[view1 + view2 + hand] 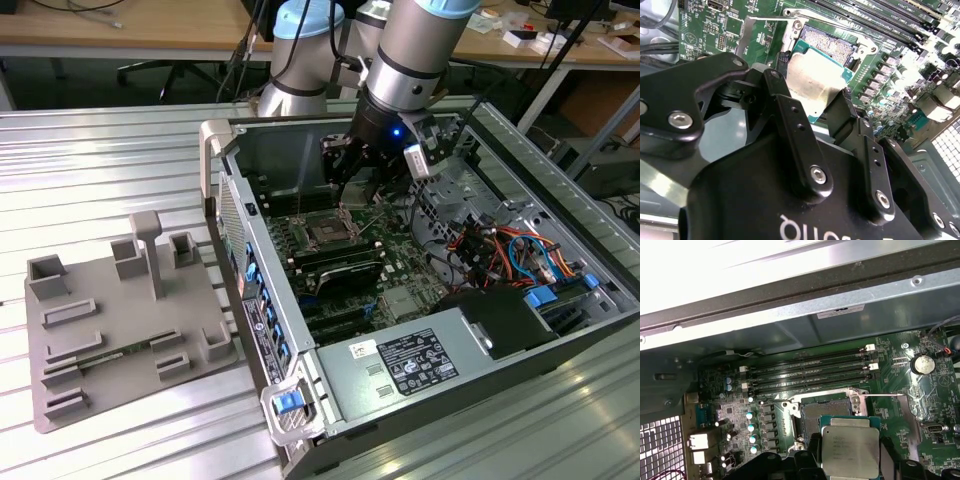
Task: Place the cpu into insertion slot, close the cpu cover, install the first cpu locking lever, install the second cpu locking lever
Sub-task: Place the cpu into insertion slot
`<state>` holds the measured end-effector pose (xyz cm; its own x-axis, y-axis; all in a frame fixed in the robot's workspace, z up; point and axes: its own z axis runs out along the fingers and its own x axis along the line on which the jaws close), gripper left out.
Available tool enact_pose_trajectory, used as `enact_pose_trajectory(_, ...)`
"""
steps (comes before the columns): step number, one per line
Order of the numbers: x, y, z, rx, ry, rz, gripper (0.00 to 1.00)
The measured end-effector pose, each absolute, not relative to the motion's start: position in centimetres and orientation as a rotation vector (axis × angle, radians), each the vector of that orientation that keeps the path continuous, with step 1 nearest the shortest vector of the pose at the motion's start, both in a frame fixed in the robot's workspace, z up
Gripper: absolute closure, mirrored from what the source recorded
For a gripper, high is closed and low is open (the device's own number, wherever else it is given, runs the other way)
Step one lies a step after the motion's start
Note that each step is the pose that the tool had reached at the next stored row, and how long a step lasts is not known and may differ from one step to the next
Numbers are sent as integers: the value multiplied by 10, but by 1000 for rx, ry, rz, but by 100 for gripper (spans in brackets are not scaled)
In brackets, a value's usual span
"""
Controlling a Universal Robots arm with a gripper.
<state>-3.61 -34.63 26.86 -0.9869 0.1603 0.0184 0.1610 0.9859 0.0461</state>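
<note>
Nearest, in the second wrist view, the cpu (815,75) is being gripped by two opposite edges between the black fingers (790,115) of the hand (812,97), which is drawn in narrow around the chip, silver top facing the camera. The placing step is judged to be under way, with none of the later steps showing as done.

For a clean placement, the chip is best carried level, its edges squared to the silver rim, and brought straight down rather than slid, since the fine pins are judged easy to bend. The grip should be eased only once the chip is lying flat inside the rim.

Just beyond the chip, the insertion slot (826,410) is being seen uncovered in the first wrist view, its dark pin field bare past the chip's far edge. The cpu is being held above it and a little short of it, not seated. A thin lever (885,395) is sticking out sideways from the rim.

Farther on, the memory slots (810,371) are lying in a row, apart from the hand. In the exterior view the computer case (255,290) is lying open on the ribbed bench (120,150).
</note>
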Motion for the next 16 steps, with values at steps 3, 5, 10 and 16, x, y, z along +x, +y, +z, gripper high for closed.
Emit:
enact_pose_trajectory(3,-36,-346,269,-254,-3116,-74,45)
enact_pose_trajectory(5,-36,-346,269,-256,-3116,-74,45)
enact_pose_trajectory(10,-36,-346,269,-264,-3115,-74,45)
enact_pose_trajectory(16,-36,-346,269,-269,-3115,-74,45)
